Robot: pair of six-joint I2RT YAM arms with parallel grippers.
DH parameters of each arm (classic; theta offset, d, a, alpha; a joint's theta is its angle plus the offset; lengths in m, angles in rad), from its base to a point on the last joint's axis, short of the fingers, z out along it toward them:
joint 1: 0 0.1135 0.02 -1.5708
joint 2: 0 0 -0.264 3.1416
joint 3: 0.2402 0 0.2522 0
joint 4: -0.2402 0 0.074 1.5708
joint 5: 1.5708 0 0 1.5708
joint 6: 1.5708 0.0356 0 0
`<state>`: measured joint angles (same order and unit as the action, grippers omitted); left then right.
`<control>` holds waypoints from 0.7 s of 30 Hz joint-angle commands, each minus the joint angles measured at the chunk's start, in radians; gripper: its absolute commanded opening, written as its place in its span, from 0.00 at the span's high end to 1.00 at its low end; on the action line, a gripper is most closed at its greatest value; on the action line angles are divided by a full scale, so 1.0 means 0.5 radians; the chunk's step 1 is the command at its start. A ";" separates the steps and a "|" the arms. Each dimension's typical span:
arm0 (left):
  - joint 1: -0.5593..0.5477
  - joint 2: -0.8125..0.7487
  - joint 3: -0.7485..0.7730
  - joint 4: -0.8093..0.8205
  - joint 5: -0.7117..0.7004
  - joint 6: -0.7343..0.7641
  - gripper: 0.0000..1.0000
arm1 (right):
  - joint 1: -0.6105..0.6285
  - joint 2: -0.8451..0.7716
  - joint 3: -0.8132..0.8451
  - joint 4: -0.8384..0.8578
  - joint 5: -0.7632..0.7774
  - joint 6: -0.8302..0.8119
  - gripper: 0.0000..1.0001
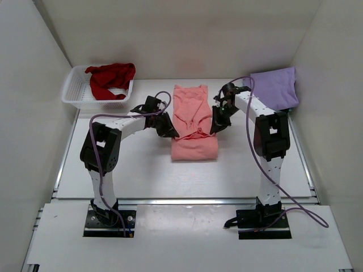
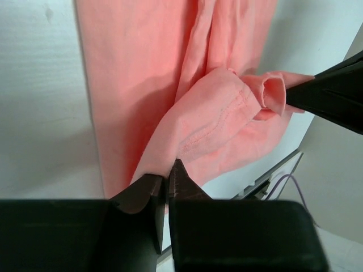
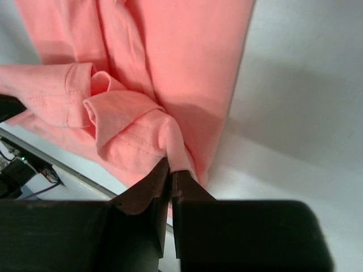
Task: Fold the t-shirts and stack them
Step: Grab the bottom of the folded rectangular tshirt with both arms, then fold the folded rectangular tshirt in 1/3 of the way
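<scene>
A white bench (image 1: 142,170) walled on three sides carries three shirts and two white arms bolted at its near edge. The left arm (image 1: 105,147) and the right arm (image 1: 269,133) both reach inward to the middle of the bench.

A salmon-pink t-shirt (image 1: 193,122) lies at the centre as a long narrow strip running from near the far edge towards the near one. Its near end lies flat, and its middle is gathered into raised folds between the two grippers.

A lavender-purple t-shirt (image 1: 275,88) sits folded at the far right corner of the bench. A white lattice basket (image 1: 74,93) stands at the far left corner, with a dark red t-shirt (image 1: 110,76) crumpled in it and spilling over its right rim.

The left gripper (image 1: 168,127) meets the salmon-pink shirt's left side. Its wrist view shows the jaws drawn almost together on a stitched hem of the cloth, which rises from the fingertips (image 2: 180,180).

The right gripper (image 1: 218,122) is at the shirt's right side. Its jaws are pressed together on a pinched fold, seen running down between its fingertips (image 3: 157,180). The two pinched folds are pulled towards each other above the flat cloth.
</scene>
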<state>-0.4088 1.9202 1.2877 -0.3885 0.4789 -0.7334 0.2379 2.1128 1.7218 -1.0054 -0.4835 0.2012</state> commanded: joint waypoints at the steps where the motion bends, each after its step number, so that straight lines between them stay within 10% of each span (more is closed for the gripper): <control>1: 0.038 0.037 0.112 0.044 0.048 -0.027 0.85 | -0.028 0.103 0.207 -0.091 0.050 -0.044 0.96; 9: 0.102 0.182 0.272 0.209 0.073 -0.156 0.71 | -0.077 0.186 0.382 0.001 0.047 0.097 0.79; 21: 0.228 0.179 -0.170 1.378 0.137 -1.061 0.62 | -0.252 -0.127 -0.041 0.697 -0.134 0.521 0.76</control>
<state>-0.3058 2.0315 1.2564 0.1112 0.5217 -1.0969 0.1246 2.1376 1.7344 -0.7975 -0.5022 0.3817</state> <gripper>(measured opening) 0.372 0.239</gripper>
